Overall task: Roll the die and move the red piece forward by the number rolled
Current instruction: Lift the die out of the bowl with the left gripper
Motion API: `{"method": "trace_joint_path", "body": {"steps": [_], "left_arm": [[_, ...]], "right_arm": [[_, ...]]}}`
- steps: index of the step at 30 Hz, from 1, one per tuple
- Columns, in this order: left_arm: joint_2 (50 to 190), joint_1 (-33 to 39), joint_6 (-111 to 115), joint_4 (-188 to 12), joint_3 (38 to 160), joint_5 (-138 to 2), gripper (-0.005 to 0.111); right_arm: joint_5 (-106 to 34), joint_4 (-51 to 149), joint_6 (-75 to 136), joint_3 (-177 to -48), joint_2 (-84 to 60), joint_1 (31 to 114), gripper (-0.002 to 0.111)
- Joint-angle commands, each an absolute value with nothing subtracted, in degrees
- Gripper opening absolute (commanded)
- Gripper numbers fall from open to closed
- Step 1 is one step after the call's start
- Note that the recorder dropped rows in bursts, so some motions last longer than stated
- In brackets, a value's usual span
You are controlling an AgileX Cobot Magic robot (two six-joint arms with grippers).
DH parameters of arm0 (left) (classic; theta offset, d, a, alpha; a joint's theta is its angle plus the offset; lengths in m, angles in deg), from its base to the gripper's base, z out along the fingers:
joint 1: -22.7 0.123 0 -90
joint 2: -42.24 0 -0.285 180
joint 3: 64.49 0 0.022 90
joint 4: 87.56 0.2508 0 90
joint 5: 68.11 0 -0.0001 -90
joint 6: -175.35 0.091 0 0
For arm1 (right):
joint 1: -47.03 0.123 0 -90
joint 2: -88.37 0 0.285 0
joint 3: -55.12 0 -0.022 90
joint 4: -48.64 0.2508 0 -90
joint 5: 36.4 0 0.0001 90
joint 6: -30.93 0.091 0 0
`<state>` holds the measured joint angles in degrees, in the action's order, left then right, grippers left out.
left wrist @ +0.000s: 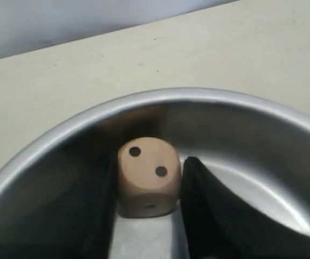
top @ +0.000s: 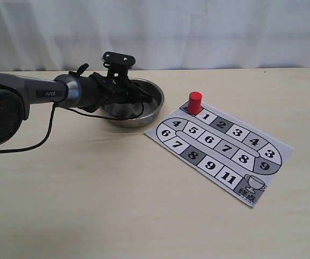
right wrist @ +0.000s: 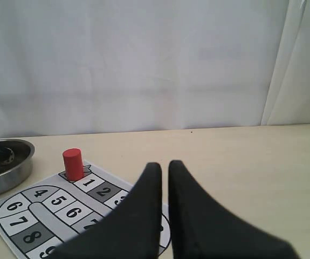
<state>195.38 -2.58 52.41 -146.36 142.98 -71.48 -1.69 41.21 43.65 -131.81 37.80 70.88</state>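
Observation:
The die (left wrist: 146, 175), a tan cube with two pips on top, sits in the steel bowl (left wrist: 198, 94) between my left gripper's (left wrist: 150, 162) black fingers, which press on both its sides. In the exterior view that left gripper (top: 144, 98) reaches into the bowl (top: 152, 112) and hides the die. The red piece (top: 194, 102) stands upright at the start corner of the numbered board (top: 281, 148), just beside square 1. My right gripper (right wrist: 160, 164) waits back from the board, shut and empty, with the red piece (right wrist: 73, 163) beyond it on the left.
The left arm (top: 41, 94) and a black cable (top: 47, 127) stretch across the left of the table. A white curtain (top: 198, 32) hangs behind the table's far edge. The bowl (right wrist: 14, 162) lies just beyond the board's (right wrist: 63, 205) far left corner.

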Motion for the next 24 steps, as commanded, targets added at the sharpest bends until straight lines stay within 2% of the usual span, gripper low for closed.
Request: {"method": "trace_joint_path", "body": {"steps": [1,11,24], "left_arm": [[192.3,-2.6,52.7,-146.2,143.0,-66.7,0.000],[184.6,-2.1,52.5,-139.6,137.8,-61.3,0.000],[163.0,2.3,52.5,-138.8,112.9,-62.5,0.000]], "right_arm": [[-2.3,41.3,43.6,-131.7,38.2,70.6,0.004],[-2.3,41.3,43.6,-131.7,38.2,70.6,0.004],[-2.3,41.3,43.6,-131.7,38.2,70.6,0.004]]}}
